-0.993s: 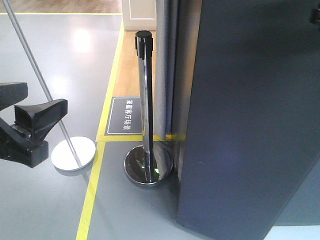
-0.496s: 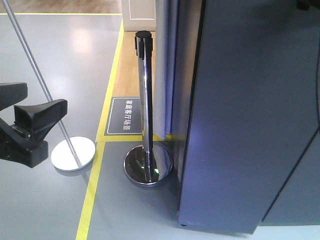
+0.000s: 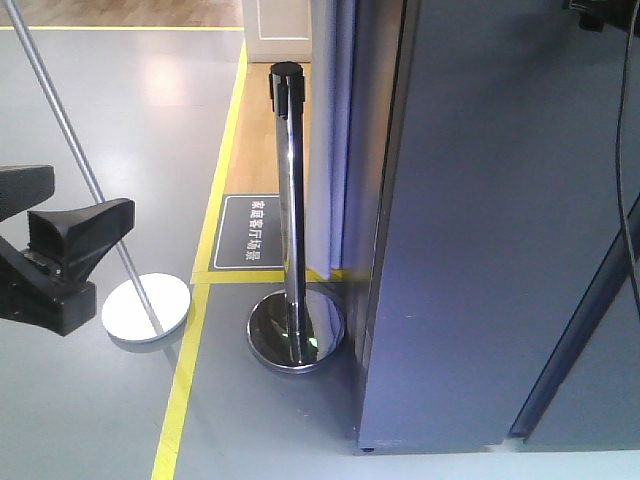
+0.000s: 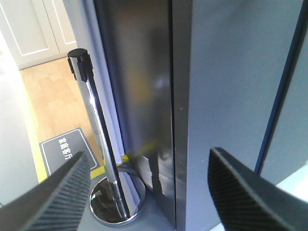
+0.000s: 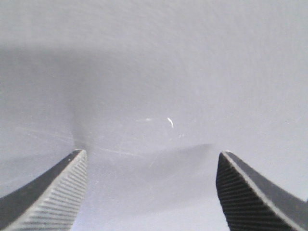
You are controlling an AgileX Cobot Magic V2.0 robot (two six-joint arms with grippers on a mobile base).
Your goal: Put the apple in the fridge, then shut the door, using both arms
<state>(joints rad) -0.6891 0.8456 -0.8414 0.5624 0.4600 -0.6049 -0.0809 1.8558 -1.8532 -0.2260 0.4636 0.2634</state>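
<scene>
The fridge (image 3: pixel 385 200) stands at the right, its glossy dark side (image 4: pixel 139 96) facing me. The door (image 3: pixel 480 250) is a flat dark-grey face lying close along the fridge front (image 4: pixel 226 96). No white interior shows. The apple is out of view. My left gripper (image 4: pixel 148 154) is open and empty, held off to the left of the fridge, with its fingers (image 3: pixel 90 222) low at the frame's left edge. My right gripper (image 5: pixel 151 153) is open with nothing between its fingers, and its tips are close to a plain grey surface. A bit of the right arm (image 3: pixel 590 10) shows at the door's top.
A chrome stanchion post (image 3: pixel 288 200) with a round base (image 3: pixel 297 330) stands just left of the fridge. A tilted pole on a white disc (image 3: pixel 146 308) is further left. Yellow floor tape (image 3: pixel 185 390), a floor sign (image 3: pixel 250 232) and another grey panel (image 3: pixel 600 410) right of the door are in view.
The door has swung away from me toward the fridge. Its right edge and a dark gap beside it have come into view. The right arm's tip has shifted left along the top.
</scene>
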